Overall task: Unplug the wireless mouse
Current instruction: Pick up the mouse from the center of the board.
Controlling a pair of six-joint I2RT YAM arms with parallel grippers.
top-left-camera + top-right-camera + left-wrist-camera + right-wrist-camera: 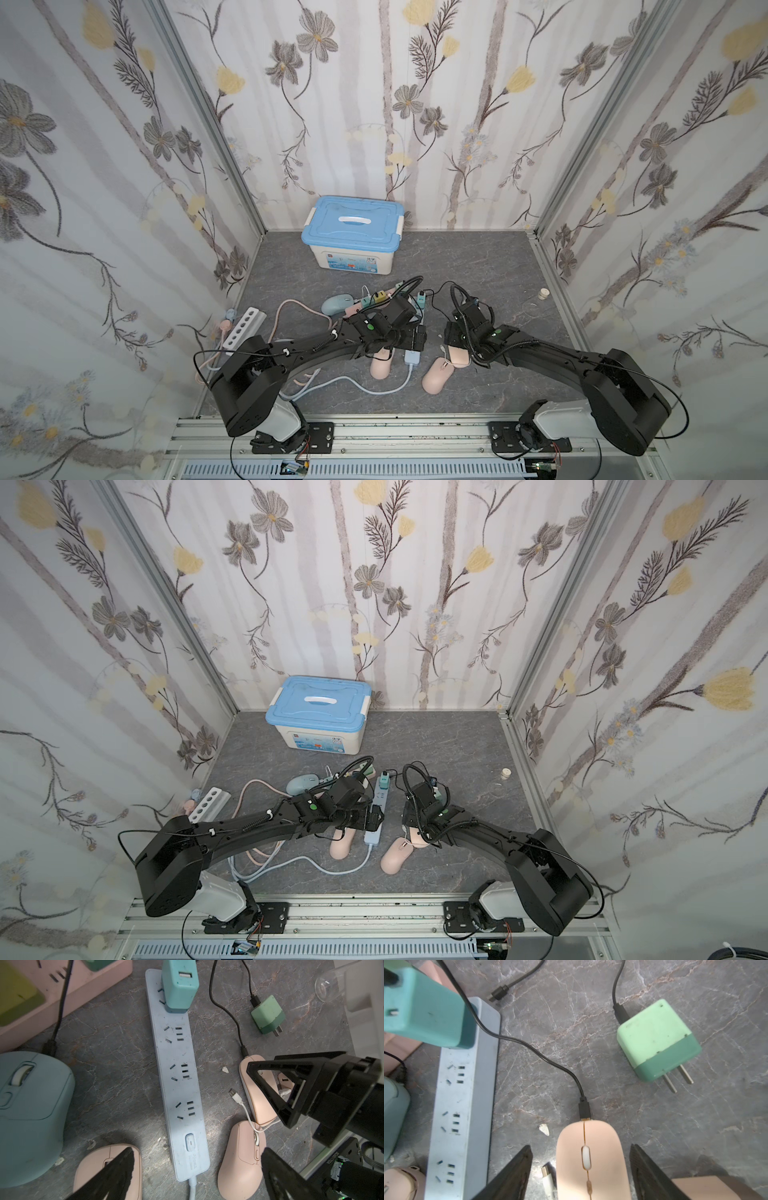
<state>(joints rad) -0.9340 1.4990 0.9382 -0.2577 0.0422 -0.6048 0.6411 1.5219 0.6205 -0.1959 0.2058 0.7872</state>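
Note:
A flat pink wireless mouse [591, 1157] lies on the grey floor, and a black cable plug [584, 1110] is seated in its front end. My right gripper [580, 1147] stands open over it, one finger on each side with a gap to both. In the left wrist view the same mouse [261, 1109] is partly hidden behind a right gripper finger [280, 1064]. My left gripper [197, 1150] is open above the switch end of the blue power strip [178, 1084], holding nothing. In a top view both grippers [415, 336] [455, 345] sit close together mid-floor.
Two rounded pink mice [241, 1157] [108, 1167] flank the strip, and a blue mouse [31, 1115] and a pink power strip [62, 991] lie beyond. A teal charger [425, 1012] is plugged into the blue strip. A green charger [658, 1041] and a white USB plug [548, 1174] lie loose. A blue-lidded box [353, 232] stands at the back wall.

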